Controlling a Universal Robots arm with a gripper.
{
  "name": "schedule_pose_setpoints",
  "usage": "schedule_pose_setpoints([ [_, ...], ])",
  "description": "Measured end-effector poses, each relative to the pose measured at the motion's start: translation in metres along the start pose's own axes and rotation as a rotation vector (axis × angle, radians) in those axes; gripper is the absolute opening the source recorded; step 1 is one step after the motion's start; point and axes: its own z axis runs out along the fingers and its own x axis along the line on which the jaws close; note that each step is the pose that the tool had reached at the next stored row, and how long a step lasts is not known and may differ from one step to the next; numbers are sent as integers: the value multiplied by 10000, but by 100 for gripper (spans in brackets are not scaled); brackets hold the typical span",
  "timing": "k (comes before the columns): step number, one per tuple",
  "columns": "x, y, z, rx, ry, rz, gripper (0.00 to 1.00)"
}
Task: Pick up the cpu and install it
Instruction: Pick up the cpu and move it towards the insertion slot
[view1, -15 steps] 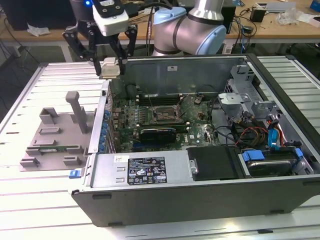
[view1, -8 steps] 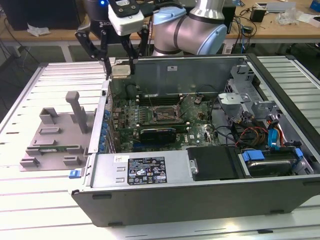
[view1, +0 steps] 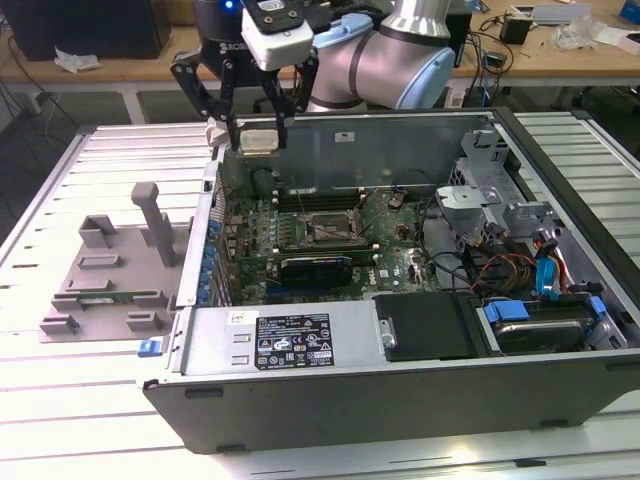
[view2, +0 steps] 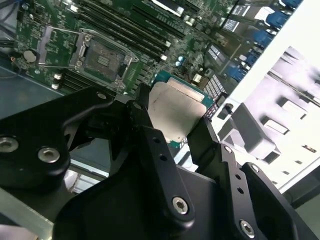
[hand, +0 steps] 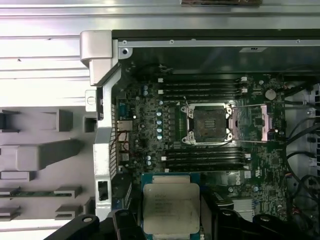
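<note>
Silvery and square, the cpu sits clamped between the black fingers in the exterior view, held in the air over the far corner of the open computer case, toward the exterior view's left. Lower in the case lies the socket. A grey tray rests on the slatted tabletop just beside the case.

In the second wrist view the fingers grip the cpu by two opposite edges, metal top toward the camera. The socket is well apart from it, its frame swung open.

In the first wrist view the cpu hangs above the motherboard, near the empty socket but not over it, with the fingers on either side.
</note>
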Motion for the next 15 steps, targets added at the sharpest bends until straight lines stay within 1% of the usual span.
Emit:
schedule_pose_setpoints([
  [4,-99,3,3,0,0,1,55],
  [6,-178,5,6,1,0,-1,55],
  [10,-227,7,7,0,0,1,55],
  [15,-344,10,11,1,1,1,55],
])
